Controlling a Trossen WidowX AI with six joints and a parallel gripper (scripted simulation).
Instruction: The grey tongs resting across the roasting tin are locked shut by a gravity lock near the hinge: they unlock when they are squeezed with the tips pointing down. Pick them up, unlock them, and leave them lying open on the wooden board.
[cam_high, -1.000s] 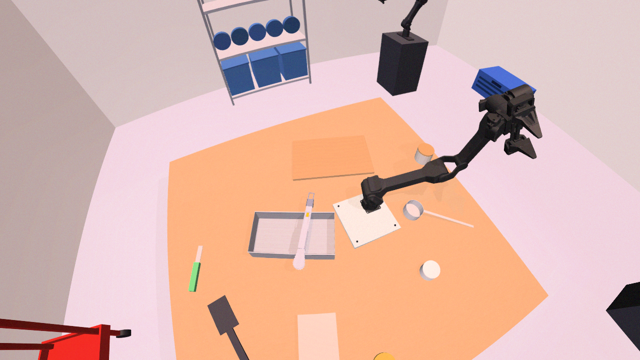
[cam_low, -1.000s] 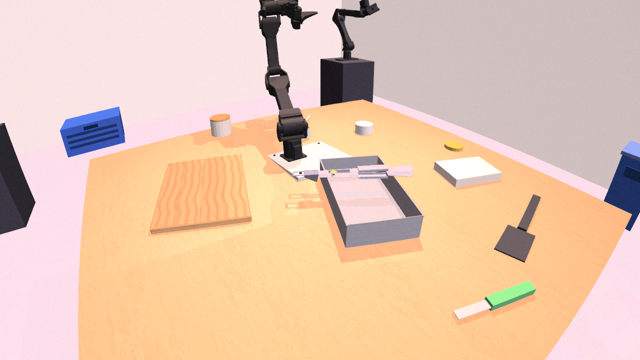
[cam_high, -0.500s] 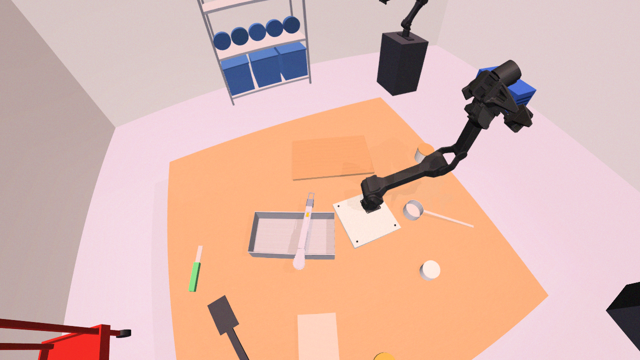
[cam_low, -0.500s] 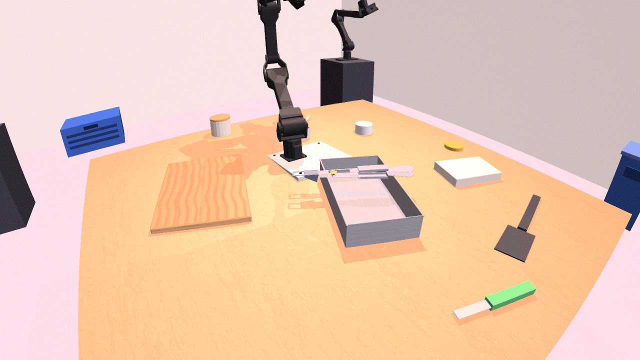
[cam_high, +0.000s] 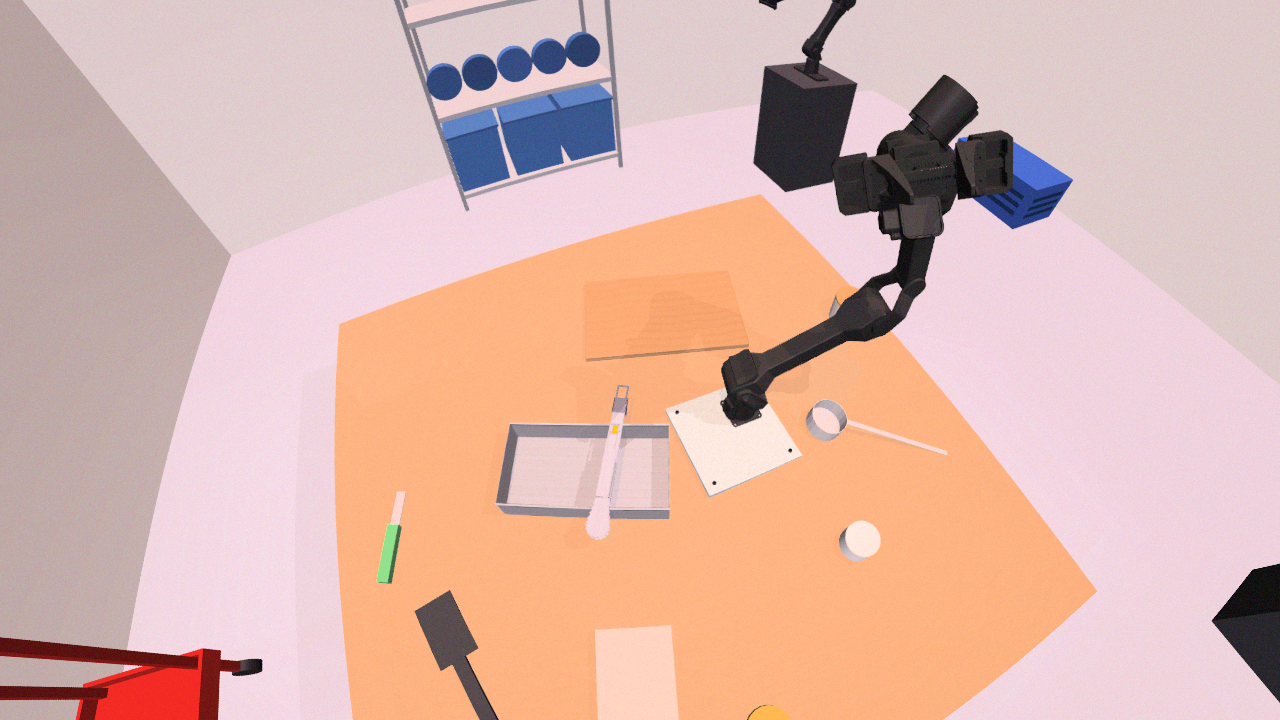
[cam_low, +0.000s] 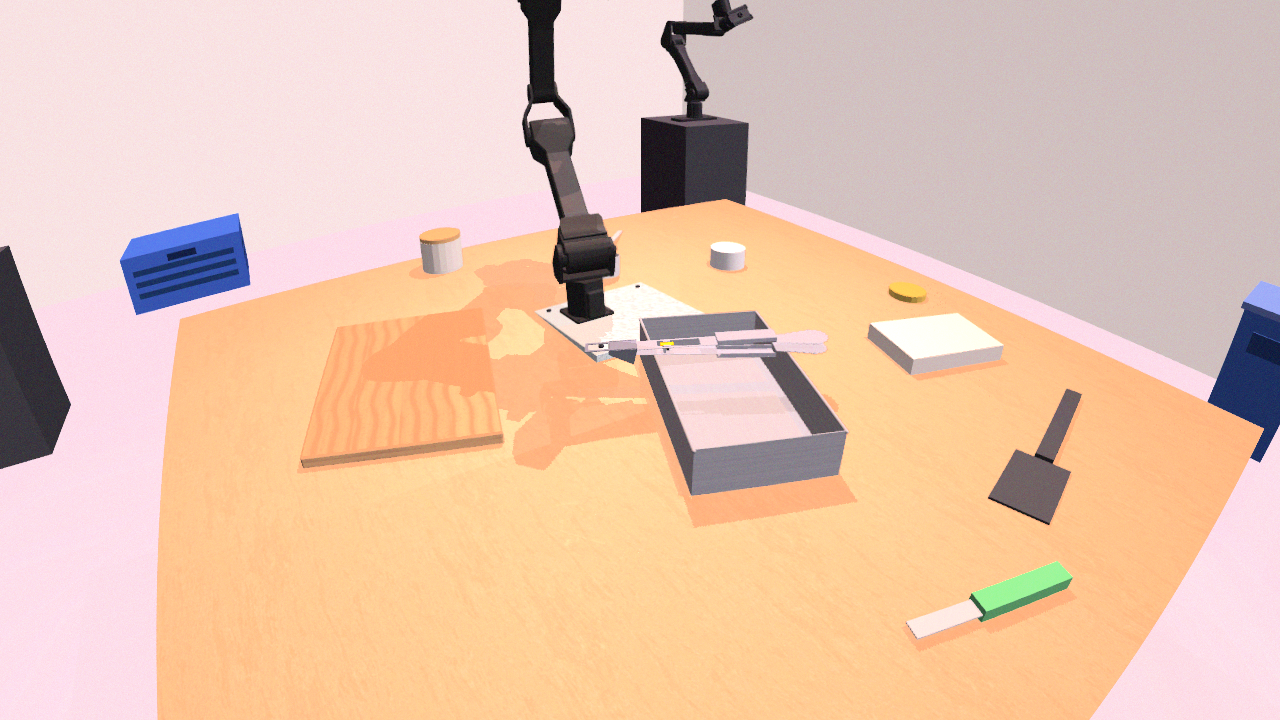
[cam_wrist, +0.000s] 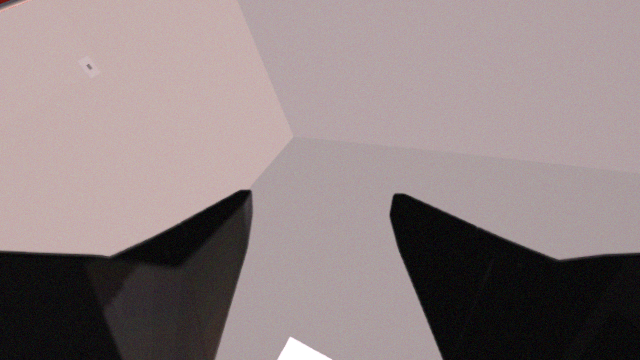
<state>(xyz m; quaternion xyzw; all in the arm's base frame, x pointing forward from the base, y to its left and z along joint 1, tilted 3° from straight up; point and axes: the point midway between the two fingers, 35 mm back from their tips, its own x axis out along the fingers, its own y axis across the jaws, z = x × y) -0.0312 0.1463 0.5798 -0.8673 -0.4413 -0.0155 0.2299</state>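
Top view showed the grey tongs (cam_high: 608, 465) bridging the roasting tin (cam_high: 514, 465), long axis crossing its short span, rounded tips overhanging the rim farther from the wooden board (cam_high: 664, 315), hinge toward it. Hand (cam_wrist: 321, 197) released, grasping nothing, high above the bench (cam_high: 805, 608).

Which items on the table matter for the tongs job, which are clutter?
Job: grey tongs, roasting tin, wooden board, hand, open and empty.

Clutter: black spatula, green-handled knife, strainer, white block, orange-lidded jar.
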